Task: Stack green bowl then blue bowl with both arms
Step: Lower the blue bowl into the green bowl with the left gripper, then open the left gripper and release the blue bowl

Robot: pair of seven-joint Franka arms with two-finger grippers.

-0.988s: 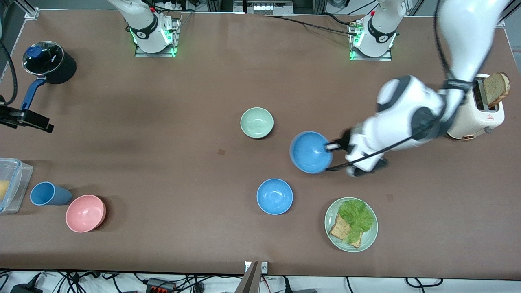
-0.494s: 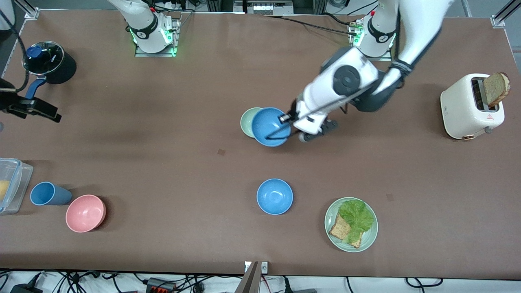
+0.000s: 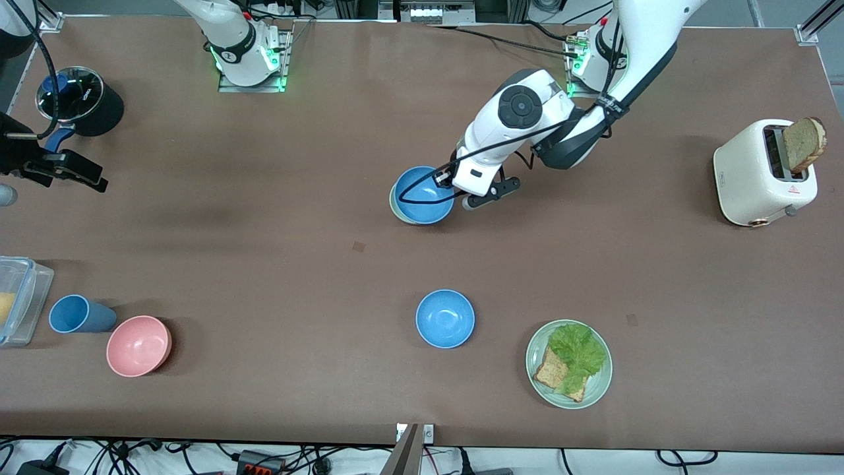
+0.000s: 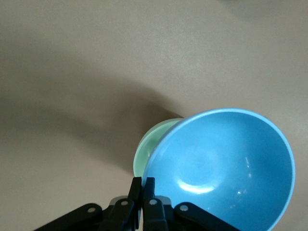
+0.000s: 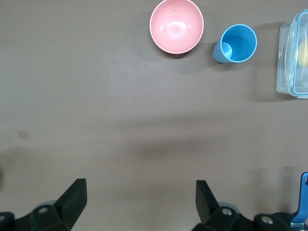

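Left wrist view: left gripper (image 4: 143,185) is pinching the blue bowl's (image 4: 221,166) rim over the green bowl (image 4: 149,147); centering before release seems wise. Right gripper (image 5: 139,199) is waiting, spread.

No word or number can be read. The toaster (image 3: 765,173), at the left arm's end of the table, bears a small red warning triangle (image 3: 793,190) on its side. The pot lid (image 3: 70,94), at the right arm's end, carries a short white print, too small to read. The dark band on the right arm's base (image 3: 245,56) shows a white mark, illegible.
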